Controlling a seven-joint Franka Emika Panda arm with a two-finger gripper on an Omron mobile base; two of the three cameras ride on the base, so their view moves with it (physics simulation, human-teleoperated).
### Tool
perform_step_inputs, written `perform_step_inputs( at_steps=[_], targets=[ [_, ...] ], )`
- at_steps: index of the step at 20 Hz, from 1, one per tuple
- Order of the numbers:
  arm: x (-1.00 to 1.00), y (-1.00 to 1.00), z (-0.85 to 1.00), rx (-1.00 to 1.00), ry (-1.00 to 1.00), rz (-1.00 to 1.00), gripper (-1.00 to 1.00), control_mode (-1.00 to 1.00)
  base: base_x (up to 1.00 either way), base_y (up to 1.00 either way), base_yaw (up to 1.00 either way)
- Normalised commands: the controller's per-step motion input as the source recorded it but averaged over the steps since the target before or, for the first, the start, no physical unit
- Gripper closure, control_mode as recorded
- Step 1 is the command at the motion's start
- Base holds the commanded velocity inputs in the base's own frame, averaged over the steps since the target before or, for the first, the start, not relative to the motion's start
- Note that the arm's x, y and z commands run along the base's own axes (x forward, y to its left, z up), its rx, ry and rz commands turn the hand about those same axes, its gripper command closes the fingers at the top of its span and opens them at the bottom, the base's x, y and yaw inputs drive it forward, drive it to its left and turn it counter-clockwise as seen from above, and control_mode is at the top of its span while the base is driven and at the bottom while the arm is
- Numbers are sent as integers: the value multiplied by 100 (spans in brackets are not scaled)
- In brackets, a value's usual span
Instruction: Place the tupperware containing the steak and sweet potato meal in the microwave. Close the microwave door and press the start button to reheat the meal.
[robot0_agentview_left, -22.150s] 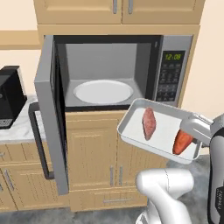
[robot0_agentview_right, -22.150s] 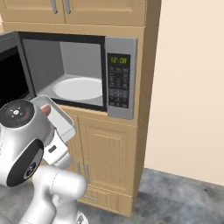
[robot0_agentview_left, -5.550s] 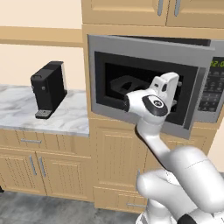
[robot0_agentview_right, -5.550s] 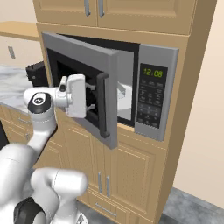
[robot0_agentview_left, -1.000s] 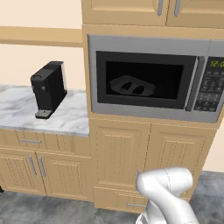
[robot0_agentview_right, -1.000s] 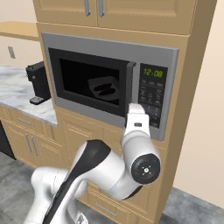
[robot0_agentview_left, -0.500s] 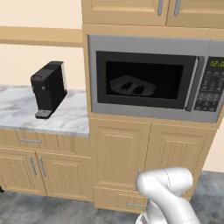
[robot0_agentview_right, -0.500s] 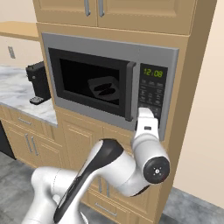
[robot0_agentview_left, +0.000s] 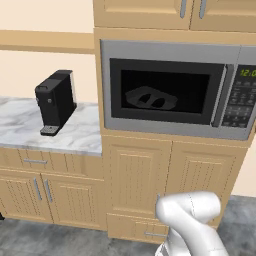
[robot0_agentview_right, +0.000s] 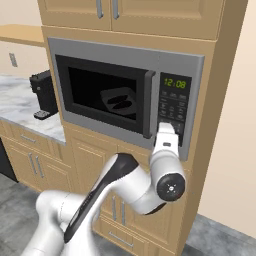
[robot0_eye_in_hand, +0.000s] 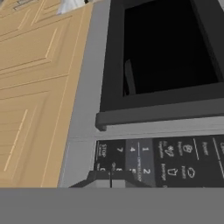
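Two dark lumps, the steak (robot0_agentview_right: 126, 106) and the sweet potato (robot0_agentview_right: 114, 98), lie in the tupperware (robot0_agentview_right: 119, 96), which shows dimly through the dark glass of the microwave door (robot0_agentview_right: 103, 93). Which lump is which cannot be told through the glass with certainty. The door sits flush against the microwave (robot0_agentview_right: 127, 94), its dark vertical bar handle (robot0_agentview_right: 148, 103) at the right edge of the window. Right of the handle is the black keypad panel (robot0_agentview_right: 173, 112) with the green clock (robot0_agentview_right: 175, 83) at its top.

From the right base view, the arm reaches up from below and the tool (robot0_agentview_right: 166, 131) is at the lower part of the keypad panel, up against it. In the hand view the fingertips (robot0_eye_in_hand: 110, 176) sit pressed together, clenched with nothing between them, right at the row of buttons near the one marked STOP.

On the marble desk (robot0_agentview_left: 75, 134) to the left of the microwave stands a black coffee machine (robot0_agentview_left: 55, 101), well apart from the arm. Wooden cabinets (robot0_agentview_left: 170, 180) sit beneath the microwave.
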Motion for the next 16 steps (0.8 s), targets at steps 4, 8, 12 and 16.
perform_step_inputs(
  at_steps=[4, 8, 12, 16],
  targets=[
    [29, 0, -14, 0, 0, -4, 100, -100, 0, 0, 0],
    [28, -1, -13, 0, -1, -4, 100, -100, 0, 0, 0],
    [24, -11, -11, 0, 0, -2, 100, -100, 0, 0, 0],
    [20, -11, -10, 0, 0, 0, 100, -100, 0, 0, 0]
  ],
)
